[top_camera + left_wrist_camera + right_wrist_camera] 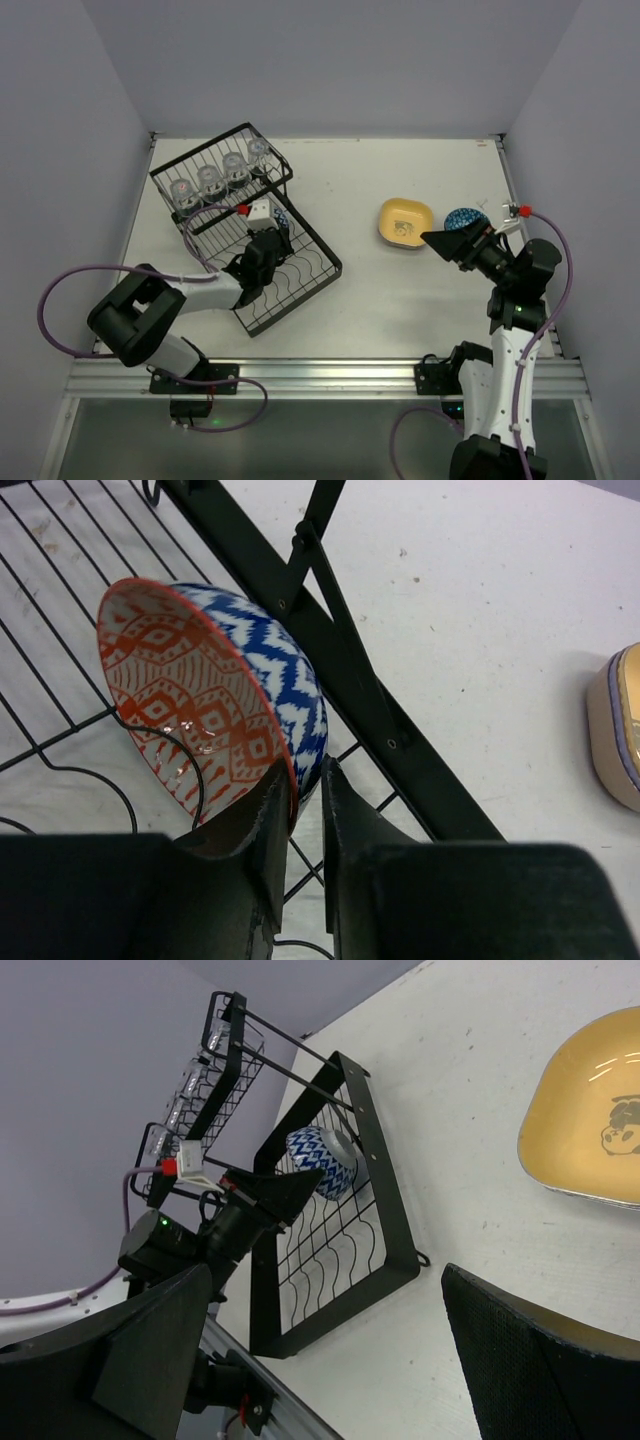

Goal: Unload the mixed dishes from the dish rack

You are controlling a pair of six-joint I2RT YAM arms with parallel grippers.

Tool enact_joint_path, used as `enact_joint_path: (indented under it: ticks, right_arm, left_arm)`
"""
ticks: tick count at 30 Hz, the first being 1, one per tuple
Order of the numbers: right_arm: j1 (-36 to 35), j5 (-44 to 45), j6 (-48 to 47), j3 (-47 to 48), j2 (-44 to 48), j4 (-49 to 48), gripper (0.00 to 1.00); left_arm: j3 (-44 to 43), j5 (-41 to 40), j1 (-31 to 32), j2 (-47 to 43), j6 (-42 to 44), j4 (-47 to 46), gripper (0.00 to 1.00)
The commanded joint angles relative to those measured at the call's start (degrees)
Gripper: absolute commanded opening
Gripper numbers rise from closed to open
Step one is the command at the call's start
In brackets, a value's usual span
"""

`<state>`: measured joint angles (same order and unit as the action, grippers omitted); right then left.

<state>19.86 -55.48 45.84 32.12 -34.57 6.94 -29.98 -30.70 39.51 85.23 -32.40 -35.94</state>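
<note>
Left gripper (305, 782) nips the patterned bowl (200, 690) at its rim; right gripper (326, 1272) gapes empty.

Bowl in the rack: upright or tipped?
Tipped on edge. In the left wrist view the bowl turns its patterned inside sideways, standing on the rack wires, with the left gripper straddling its rim.

Top view: left gripper (268, 238) covering most of zigzag bowl (284, 221) in rack (298, 300), only blue sliver showing. Left wrist view: bowl's lower rim disappearing between fingers (255, 830); yellow plate (622, 730) running off right edge; rack wires getting cut by frame. Top view, right side: dotted blue bowl (462, 217) partly hiding behind right gripper (447, 240). Right wrist view: own fingers showing blurred, cut at bottom; glass cups (195, 1090) reading too small for counting.
</note>
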Motion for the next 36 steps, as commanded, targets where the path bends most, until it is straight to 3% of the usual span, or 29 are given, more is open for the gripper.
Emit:
enact_joint_path:
  ticks: [1,7,25,36]
  right_arm:
    - [-0.43,-1.65,0.21,1.72,-0.15,-2.28,0.99]
    - [-0.7,-1.47,-0.14,1.81,-0.32,-1.84,0.99]
    - [-0.96,-1.21,-0.84,2.69,0.11,-0.7,0.99]
    - [-1.31,-1.12,-1.28,3.21,-0.15,-0.17,0.99]
  left_arm:
    - [0.53,-2.09,-0.04,0.99,1.64,-6.15,0.16]
    - [1.24,-1.03,-0.13,2.39,1.64,-9.14,0.0]
    - [6.42,10.3,-0.22,0.46,7.53,-29.96,0.0]
    - [4.84,14.34,0.13,-0.76,8.85,-31.65,0.0]
